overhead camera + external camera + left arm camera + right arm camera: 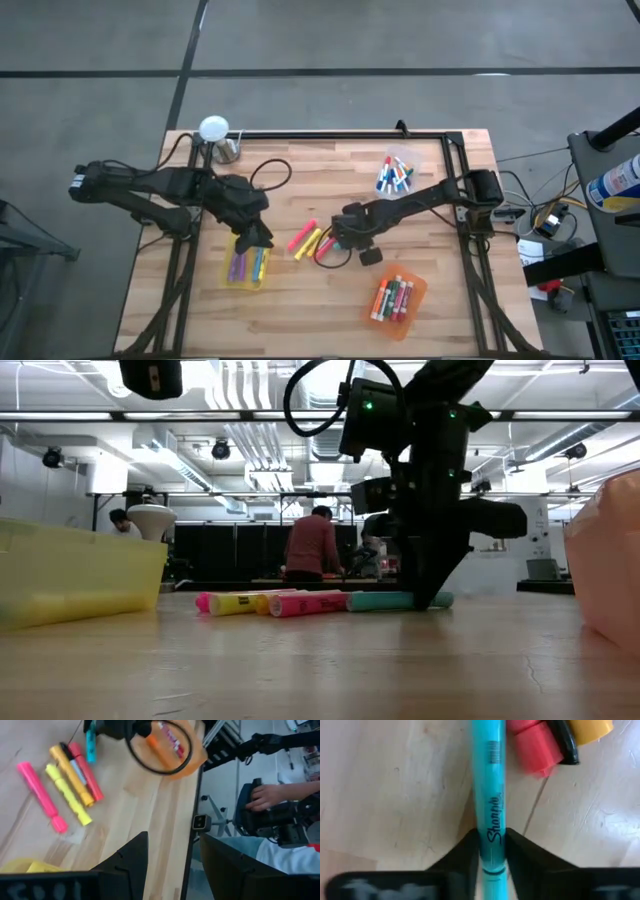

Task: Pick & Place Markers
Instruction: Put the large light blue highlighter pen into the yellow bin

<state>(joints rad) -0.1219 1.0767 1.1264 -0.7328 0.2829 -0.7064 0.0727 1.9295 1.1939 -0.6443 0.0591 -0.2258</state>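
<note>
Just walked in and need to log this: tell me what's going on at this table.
The robot is sorting markers into bins. The right gripper has its fingers closed on a teal marker lying on the table beside the loose pink, yellow, orange and red markers. The left gripper hovers open over the yellow bin, which already holds markers. The orange bin and clear bin hold some too.

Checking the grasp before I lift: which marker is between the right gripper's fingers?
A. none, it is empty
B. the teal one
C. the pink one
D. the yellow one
B: in the right wrist view the right gripper has its fingers closed on either side of the teal marker, which lies on the table.
</note>
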